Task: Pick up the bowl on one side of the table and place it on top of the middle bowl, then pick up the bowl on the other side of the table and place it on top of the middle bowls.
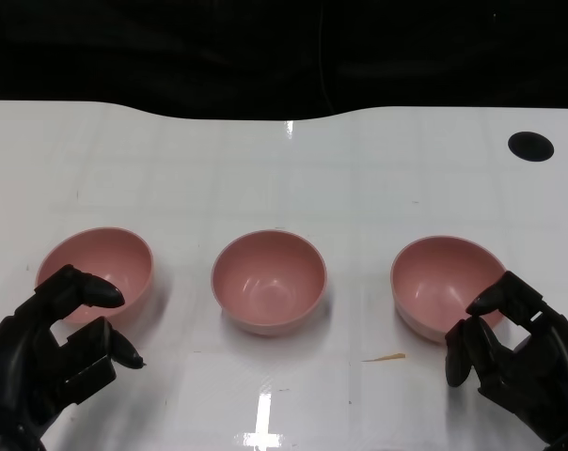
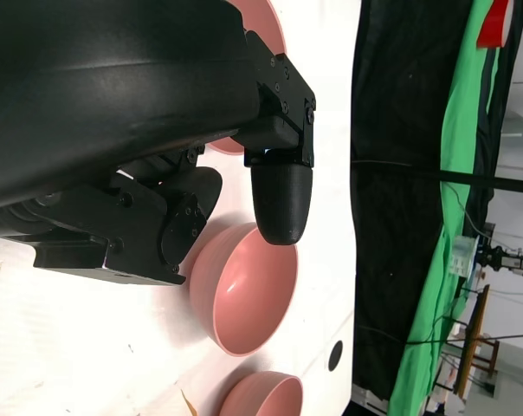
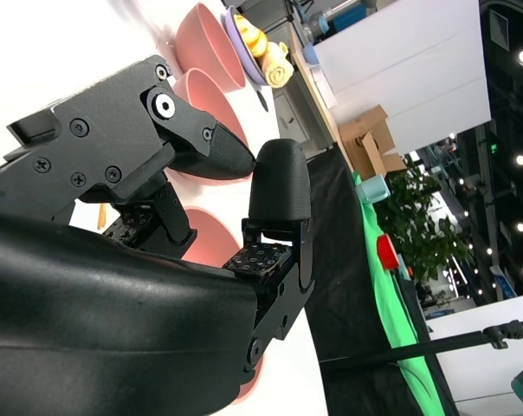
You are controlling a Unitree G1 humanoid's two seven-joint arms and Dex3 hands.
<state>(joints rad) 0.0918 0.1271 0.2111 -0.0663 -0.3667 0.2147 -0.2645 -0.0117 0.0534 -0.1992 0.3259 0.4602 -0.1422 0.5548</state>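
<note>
Three pink bowls in a row on the white worktop [image 1: 284, 169]: left bowl [image 1: 101, 268], middle bowl [image 1: 268, 280], right bowl [image 1: 444, 282], all upright and well apart. Left hand [image 1: 54, 352] near the left bowl's front rim, fingers apart, holding nothing; contact with the rim cannot be told. Right hand [image 1: 514, 352] at the right bowl's front edge, fingers closed, likewise empty. Black round mark [image 1: 530, 145] at the far right of the worktop. Small yellow streak [image 1: 386, 357] in front of the right bowl.

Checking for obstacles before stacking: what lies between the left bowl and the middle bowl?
Nothing: in the head view only bare white table separates the left bowl from the middle bowl.
</note>
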